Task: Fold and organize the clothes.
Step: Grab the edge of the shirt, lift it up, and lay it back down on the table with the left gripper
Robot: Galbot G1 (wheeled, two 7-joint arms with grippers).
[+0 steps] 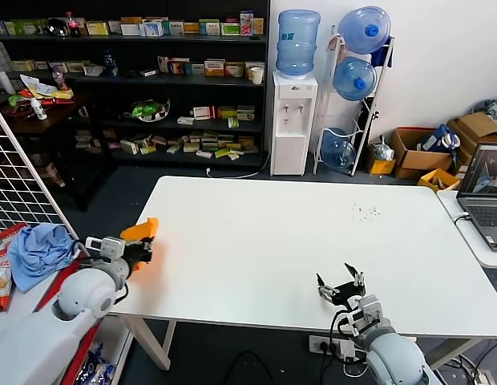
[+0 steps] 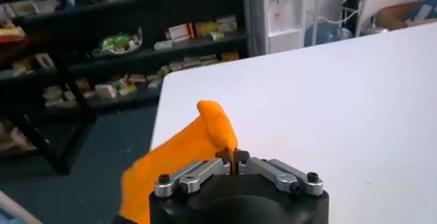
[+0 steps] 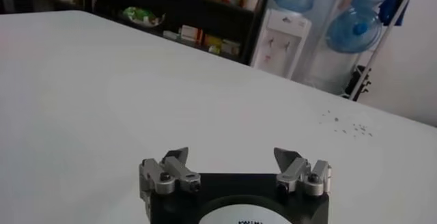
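Orange cloth, the T-shirt (image 1: 142, 231), is bunched at the left edge of the white table (image 1: 256, 249), most of it apparently hanging off the side, though the arm hides how much. The left gripper (image 1: 139, 249) reaches in level from the table's left edge, its fingers pinched together on a fold of the fabric; in the left wrist view the T-shirt (image 2: 198, 143) rises in a small peak just above the closed fingertips (image 2: 235, 160). No lettering shows.

The right gripper (image 1: 341, 282) hovers low over the near right part of the table, pointing away from the robot, jaws spread wide and holding nothing; the right wrist view shows the right gripper (image 3: 232, 160) over bare tabletop.

A light blue cloth (image 1: 40, 250) lies on a side surface to the robot's left. Behind the table stand dark shelves (image 1: 152, 80) of boxes, a water dispenser (image 1: 294, 104) and a rack of water bottles (image 1: 357, 72); a laptop (image 1: 485, 192) sits on a desk to the right.
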